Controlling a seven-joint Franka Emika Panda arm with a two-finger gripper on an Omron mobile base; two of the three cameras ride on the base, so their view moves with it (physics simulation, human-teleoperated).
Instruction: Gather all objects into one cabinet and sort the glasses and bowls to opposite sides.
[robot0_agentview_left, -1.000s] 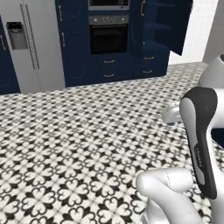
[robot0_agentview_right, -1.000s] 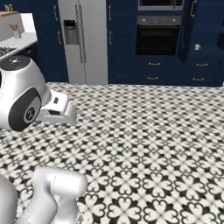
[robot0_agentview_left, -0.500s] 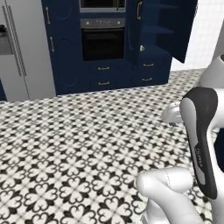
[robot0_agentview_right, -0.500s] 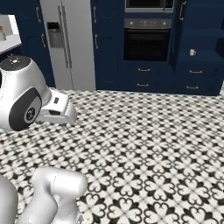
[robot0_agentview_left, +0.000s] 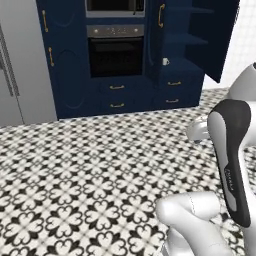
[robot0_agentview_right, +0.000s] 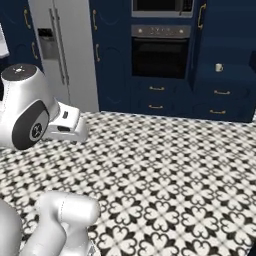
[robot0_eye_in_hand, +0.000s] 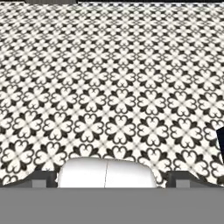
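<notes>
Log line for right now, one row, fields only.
phase: base in transit | facing: oven, fridge | cream mug on shelf of tall navy unit | gripper: nothing held, over tiled floor

cream mug (robot0_agentview_left: 165, 61): 1 | oven (robot0_agentview_left: 116, 51): 1 | fridge (robot0_agentview_right: 67, 50): 1 | brass drawer handles (robot0_agentview_right: 156, 88): 4

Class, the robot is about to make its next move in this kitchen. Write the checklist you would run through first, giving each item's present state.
1. Small cream mug located: ok, it stands in the open dark navy unit right of the black built-in oven.
2. Mug within reach: not ok, a stretch of floor lies between.
3. Black-and-white patterned tile floor ahead free: ok.
4. Hand empty: ok, open with nothing between its tips.
5. Target cabinet open: ok, its door is swung open.
</notes>
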